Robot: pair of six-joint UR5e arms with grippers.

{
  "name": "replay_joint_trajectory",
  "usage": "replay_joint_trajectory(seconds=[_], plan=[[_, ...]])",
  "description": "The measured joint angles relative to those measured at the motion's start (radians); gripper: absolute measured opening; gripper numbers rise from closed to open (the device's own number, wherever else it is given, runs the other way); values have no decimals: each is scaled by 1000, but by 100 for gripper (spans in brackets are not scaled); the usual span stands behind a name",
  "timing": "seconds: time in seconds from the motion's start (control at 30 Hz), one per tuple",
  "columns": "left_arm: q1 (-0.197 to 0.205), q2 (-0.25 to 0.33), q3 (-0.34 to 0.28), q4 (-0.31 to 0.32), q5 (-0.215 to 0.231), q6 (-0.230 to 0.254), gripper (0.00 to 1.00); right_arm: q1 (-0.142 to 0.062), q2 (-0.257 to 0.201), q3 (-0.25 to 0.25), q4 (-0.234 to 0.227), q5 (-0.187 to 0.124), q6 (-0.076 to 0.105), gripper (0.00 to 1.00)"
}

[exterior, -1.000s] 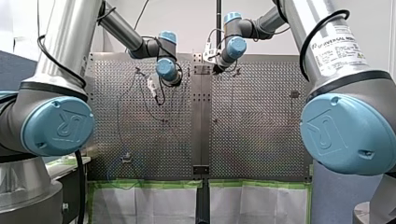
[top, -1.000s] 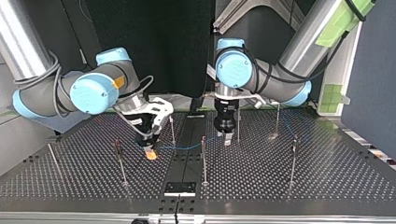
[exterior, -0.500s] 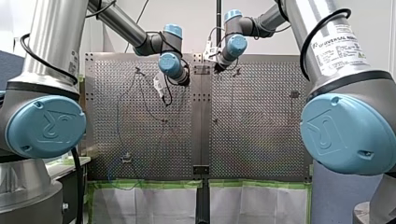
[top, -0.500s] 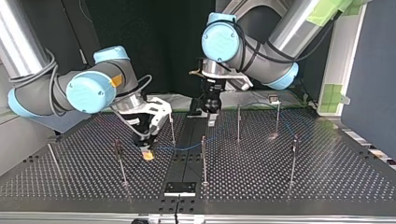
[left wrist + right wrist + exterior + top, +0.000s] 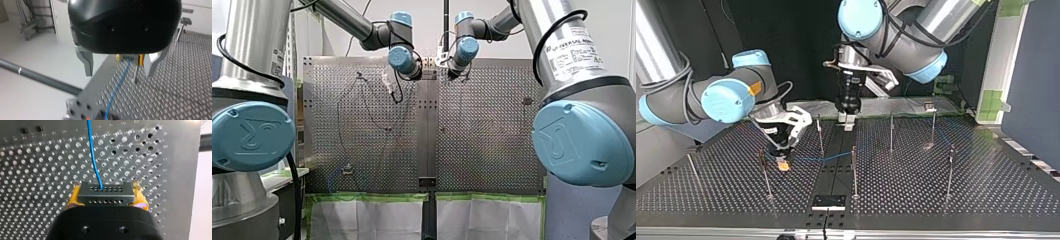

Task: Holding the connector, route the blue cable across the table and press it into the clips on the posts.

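In the right wrist view my right gripper (image 5: 106,198) is shut on a grey connector (image 5: 105,194), gripped between yellow pads (image 5: 73,198). The blue cable (image 5: 94,157) leaves the connector and runs ahead over the perforated table. In the top view that gripper (image 5: 782,165) hangs low over the table at the left. The blue cable (image 5: 833,157) sags from it toward a thin post (image 5: 854,167) in the middle. My left gripper (image 5: 848,120) hangs raised near the table's back, open and empty. Its metal fingers (image 5: 87,62) stand wide apart above the cable (image 5: 116,90).
Several thin posts stand on the table, among them post (image 5: 820,134), post (image 5: 891,132), post (image 5: 950,170) and post (image 5: 763,175). A black plate (image 5: 828,201) lies at the near edge in the top view. Green-taped white sheets (image 5: 372,217) hang at the table's edge in the front view.
My left arm has lifted off the cable and swung up and toward the top view's left. My right gripper has carried the connector a little further to that view's left.
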Motion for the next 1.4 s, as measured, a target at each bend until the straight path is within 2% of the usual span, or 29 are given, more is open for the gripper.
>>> replay_joint_trajectory(seconds=[0.1, 0.23, 0.57, 0.83, 1.0, 1.4], plan=[[-19, 0, 15, 10, 1, 28, 100, -5, -10, 0, 1, 1, -1, 0], [-25, 0, 26, 11, 1, 67, 100, -8, -22, 0, 1, 1, -2, 0], [-5, -53, 86, -42, 1, 114, 100, -7, -26, 0, 1, 1, -4, 0], [13, -119, 153, -103, 7, 124, 100, -6, -25, 1, 0, 0, -5, 0], [18, -161, 199, -113, 16, 125, 100, -8, -24, 1, -1, 0, -5, 0], [47, -183, 306, -124, 1, 128, 100, -9, -23, 1, -1, 0, -5, 0]])
